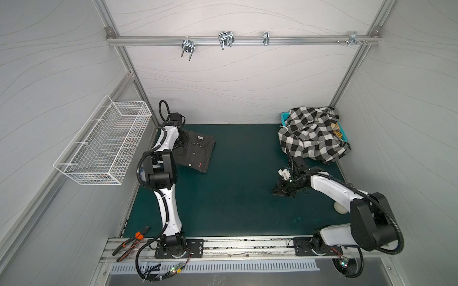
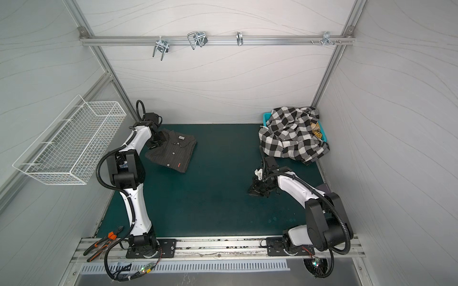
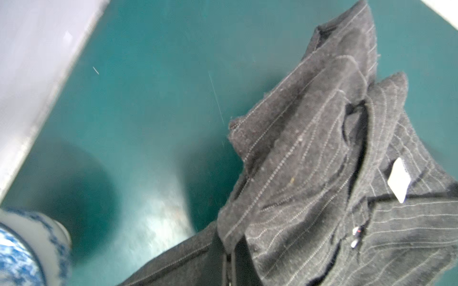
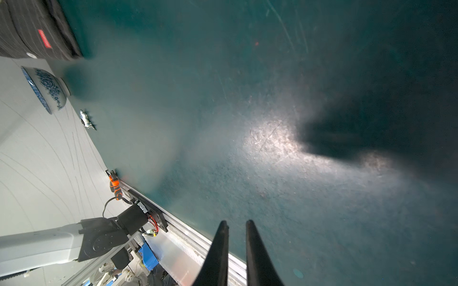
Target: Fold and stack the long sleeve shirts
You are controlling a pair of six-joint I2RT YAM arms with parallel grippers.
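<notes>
Nearest: right pincer [image 4: 237, 221] narrowly parted, empty, just above bare table [image 1: 235, 198]. Farther left: left pincer [image 2: 154, 144] closed at edge of folded pinstriped shirt [image 1: 195, 151]; fingers mostly hidden by arm, grip on cloth not confirmable. Far right corner: checked shirt [image 1: 312, 133] heaped over teal basket [image 1: 285, 116], spilling onto table; tan contents [image 1: 337, 130] unidentifiable.

teal basket [image 1: 285, 115] mostly under the checked shirt [image 1: 312, 135]; blue-and-white bowl [image 3: 24, 247] half out of frame, blurry

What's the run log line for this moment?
left gripper shut at striped shirt | right gripper slightly open, empty | checked shirt unfolded on basket
</notes>
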